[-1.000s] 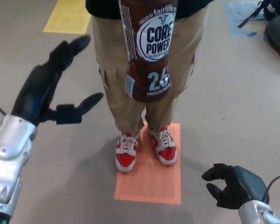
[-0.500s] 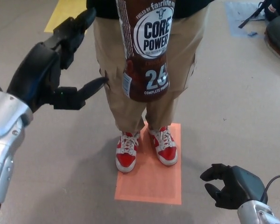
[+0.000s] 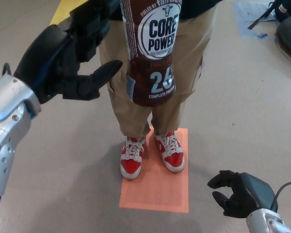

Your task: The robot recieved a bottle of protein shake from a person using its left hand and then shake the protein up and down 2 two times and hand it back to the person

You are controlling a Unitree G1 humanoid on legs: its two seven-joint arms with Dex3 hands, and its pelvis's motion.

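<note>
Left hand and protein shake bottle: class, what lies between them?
No object: in the head view a narrow gap separates the open left hand from the bottle, showing only the person's trousers behind.

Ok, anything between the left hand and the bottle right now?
Nothing visible. The left hand is open just left of the bottle, thumb tip close to its label, with only open air between them.

A single head view looks steeply down from the robot's head at the floor [image 3: 242,111] in front. The bottle [image 3: 150,48] hangs close to the lens at the top edge; the person's shoes [image 3: 153,153] stand farther below, near centre frame.
</note>
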